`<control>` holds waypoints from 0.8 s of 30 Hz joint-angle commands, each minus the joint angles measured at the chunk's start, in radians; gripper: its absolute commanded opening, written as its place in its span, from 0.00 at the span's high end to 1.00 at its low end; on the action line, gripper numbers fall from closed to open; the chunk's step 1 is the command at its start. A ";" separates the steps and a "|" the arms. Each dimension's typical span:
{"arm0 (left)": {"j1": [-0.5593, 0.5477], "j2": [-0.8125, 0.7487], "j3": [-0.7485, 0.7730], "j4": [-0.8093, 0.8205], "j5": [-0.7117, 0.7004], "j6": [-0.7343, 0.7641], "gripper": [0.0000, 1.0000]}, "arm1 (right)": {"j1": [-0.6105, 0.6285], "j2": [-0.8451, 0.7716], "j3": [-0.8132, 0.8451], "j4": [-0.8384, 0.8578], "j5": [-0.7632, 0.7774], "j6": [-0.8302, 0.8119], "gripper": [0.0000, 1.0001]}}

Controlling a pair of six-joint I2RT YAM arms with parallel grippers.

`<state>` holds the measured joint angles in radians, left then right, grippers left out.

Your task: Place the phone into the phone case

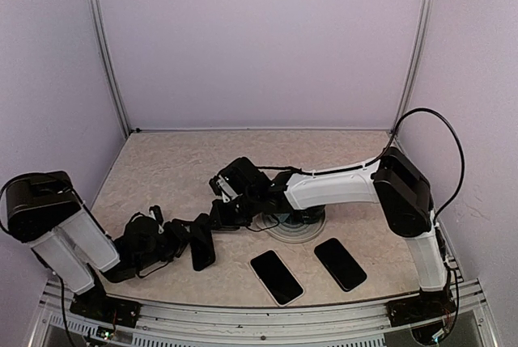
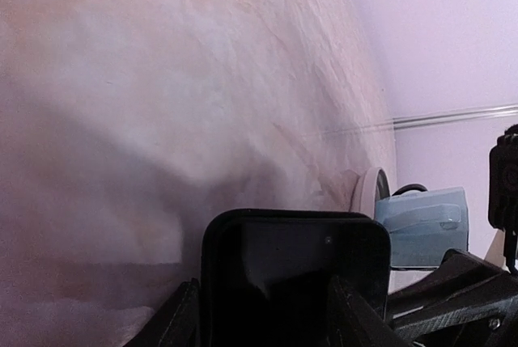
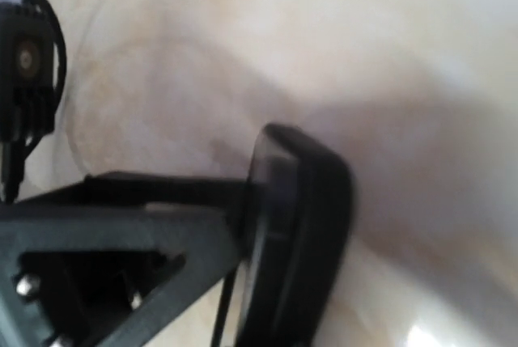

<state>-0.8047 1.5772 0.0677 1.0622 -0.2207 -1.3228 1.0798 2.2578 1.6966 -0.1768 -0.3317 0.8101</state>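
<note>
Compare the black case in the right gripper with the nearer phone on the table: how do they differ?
The phone case is held up on edge, clamped in the right gripper; the phone lies flat on the table, untouched. The phone case shows a raised rim around a hollow inside; the phone shows a flat, glossy face. Both are black rectangles with rounded corners.

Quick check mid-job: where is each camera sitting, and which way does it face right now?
Top external: above and behind the bases, looking down at the table; left arm and right arm show.
Left wrist: low, looking across the table along its own fingers, which are open around the phone case.
Right wrist: close above the table, on the case's edge; one own finger shows.
Shared: all three show the phone case.
</note>
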 commanded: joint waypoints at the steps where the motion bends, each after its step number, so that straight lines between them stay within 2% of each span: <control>1: -0.080 0.200 0.113 0.026 0.345 -0.018 0.49 | 0.096 -0.075 -0.177 0.092 -0.060 0.057 0.98; 6: -0.128 0.491 0.123 0.407 0.475 -0.173 0.56 | 0.128 -0.172 -0.274 0.060 0.024 0.079 0.96; 9: -0.176 0.595 0.134 0.467 0.463 -0.234 0.56 | 0.129 -0.180 -0.317 0.069 0.042 0.099 0.94; 11: -0.184 0.593 0.095 0.490 0.410 -0.252 0.57 | 0.128 -0.196 -0.349 0.064 0.072 0.108 0.94; 13: -0.195 0.545 0.073 0.440 0.360 -0.232 0.56 | 0.127 -0.222 -0.389 0.058 0.100 0.112 0.92; 15: -0.209 0.450 0.105 0.228 0.335 -0.173 0.55 | 0.128 -0.255 -0.434 0.068 0.125 0.123 0.90; 18: -0.230 0.321 0.169 0.015 0.276 -0.097 0.53 | 0.129 -0.299 -0.494 0.110 0.154 0.120 0.87; 24: -0.235 0.263 0.215 -0.075 0.240 -0.057 0.53 | 0.128 -0.308 -0.483 0.089 0.181 0.075 0.85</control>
<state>-1.0069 1.8446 0.2665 1.2030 -0.0265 -1.4128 1.2240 1.9457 1.2182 -0.0330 -0.2626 0.9131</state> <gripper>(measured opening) 0.472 0.143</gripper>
